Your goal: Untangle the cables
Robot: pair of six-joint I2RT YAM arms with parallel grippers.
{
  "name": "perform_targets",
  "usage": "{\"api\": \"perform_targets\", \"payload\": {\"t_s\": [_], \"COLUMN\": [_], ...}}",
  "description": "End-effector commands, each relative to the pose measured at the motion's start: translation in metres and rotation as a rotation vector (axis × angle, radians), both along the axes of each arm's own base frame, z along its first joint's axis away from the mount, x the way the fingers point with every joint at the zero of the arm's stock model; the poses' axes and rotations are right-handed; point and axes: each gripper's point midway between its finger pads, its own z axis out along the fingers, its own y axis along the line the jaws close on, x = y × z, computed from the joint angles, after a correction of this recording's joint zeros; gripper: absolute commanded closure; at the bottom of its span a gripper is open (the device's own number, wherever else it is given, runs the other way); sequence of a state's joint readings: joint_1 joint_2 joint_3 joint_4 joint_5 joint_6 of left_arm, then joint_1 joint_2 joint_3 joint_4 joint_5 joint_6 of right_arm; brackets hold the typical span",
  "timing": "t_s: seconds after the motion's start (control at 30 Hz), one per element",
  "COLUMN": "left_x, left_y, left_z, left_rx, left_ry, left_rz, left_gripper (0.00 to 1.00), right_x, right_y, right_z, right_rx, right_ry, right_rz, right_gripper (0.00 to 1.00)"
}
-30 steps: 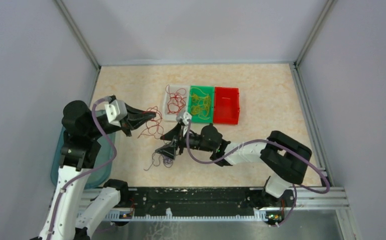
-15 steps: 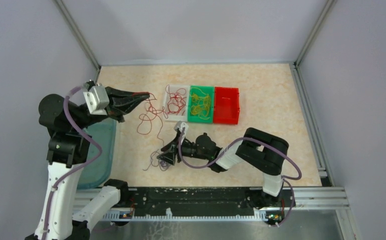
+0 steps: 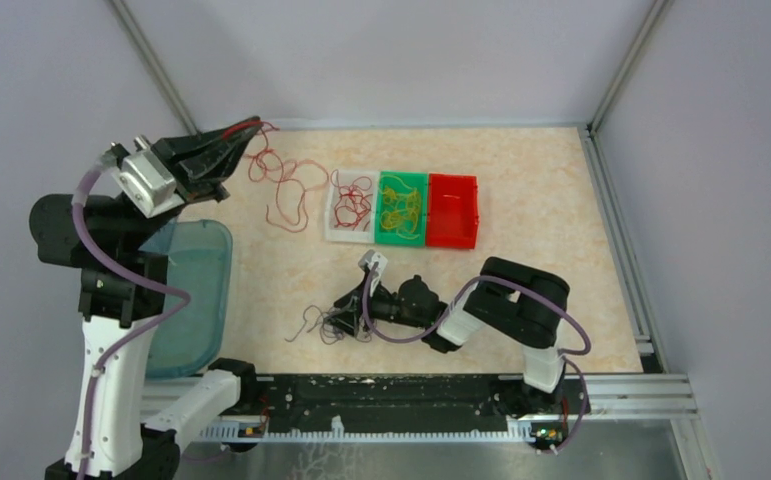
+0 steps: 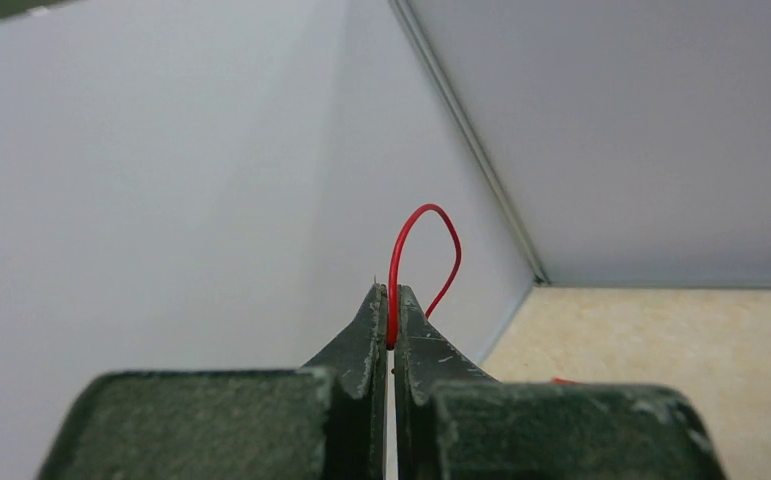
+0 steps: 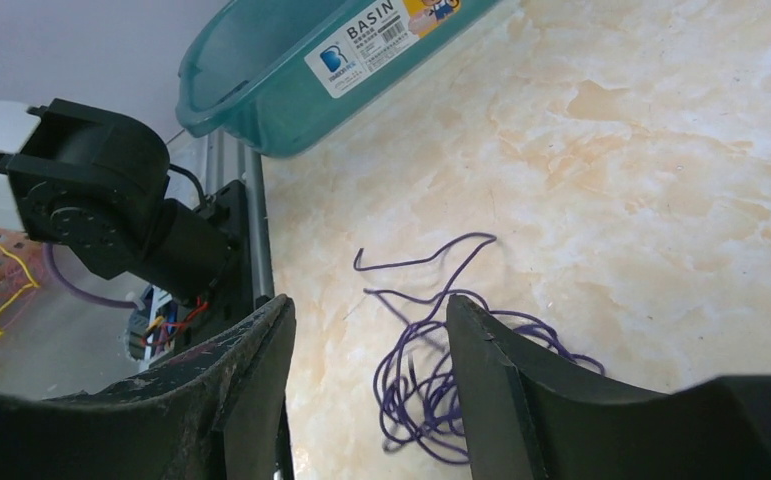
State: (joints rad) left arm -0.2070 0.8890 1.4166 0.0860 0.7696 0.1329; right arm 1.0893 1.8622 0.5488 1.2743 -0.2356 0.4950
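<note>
At the counter's (image 3: 551, 180) left edge sits a glossy teal plastic tub (image 3: 199, 300), which I am not using just now. Above the far left corner I hold the left tool (image 3: 249, 127) high, its dark, scuffed jaws pressed fully together on a hair-thin red cable (image 4: 393, 275). A short loop arches past the tips, and the rest trails down in loose curls toward the white tray (image 3: 346, 238). I judge the height is there to draw that strand free of the others.

Toward the front edge, near the middle, the purple cable (image 5: 421, 395) lies in a springy knot on the marbled beige surface. The right tool (image 5: 369, 305) hangs low over it, jaws well apart and gripping nothing. The bundle shows between its blunt black fingers, seemingly so they can pin or pick it.

Along the far side three shallow bins stand touching in a row. The white one holds red curls and the green tray (image 3: 402, 175) holds yellow cables (image 3: 401, 210). I cannot tell what the red tray (image 3: 476, 210) holds.
</note>
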Motion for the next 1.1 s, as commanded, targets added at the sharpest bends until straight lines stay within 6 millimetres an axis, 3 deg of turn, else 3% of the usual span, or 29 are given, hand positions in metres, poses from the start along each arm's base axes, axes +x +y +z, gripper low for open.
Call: {"api": "perform_targets", "payload": {"t_s": [0.0,0.13,0.23,0.4,0.47,0.6,0.87,1.07], "left_x": [-0.001,0.002,0.009,0.023,0.031,0.047,0.082,0.119], "left_y": [0.024,0.040,0.034,0.017,0.015,0.004,-0.015,-0.032], "left_z": [0.064,0.098,0.099,0.065,0.049,0.010,-0.049,-0.076], "left_rx": [-0.086,-0.104,-0.081,-0.041,-0.045,-0.043,-0.028,-0.009], "left_ry": [-0.239,-0.397,-0.373,-0.238,-0.179,-0.062,0.063,0.115], "left_rz": [0.161,0.287,0.262,0.168,0.153,0.093,0.032,0.020], "left_gripper": [1.00,1.00,1.00,1.00,1.00,1.00,1.00,1.00], "right_x": [-0.002,-0.003,-0.001,0.010,0.017,0.041,0.089,0.103], "right_y": [0.004,0.001,0.000,-0.006,-0.014,-0.038,-0.107,-0.133], "right_z": [0.015,0.016,0.032,0.081,0.107,0.135,0.140,0.145], "right_rx": [0.075,0.084,0.114,0.156,0.170,0.149,0.076,0.048], "right_ry": [-0.012,-0.013,-0.039,-0.117,-0.160,-0.218,-0.221,-0.244], "right_rz": [0.001,-0.004,-0.013,-0.057,-0.087,-0.209,-0.526,-0.649], "right_gripper": [0.42,0.42,0.37,0.26,0.24,0.23,0.24,0.26]}}
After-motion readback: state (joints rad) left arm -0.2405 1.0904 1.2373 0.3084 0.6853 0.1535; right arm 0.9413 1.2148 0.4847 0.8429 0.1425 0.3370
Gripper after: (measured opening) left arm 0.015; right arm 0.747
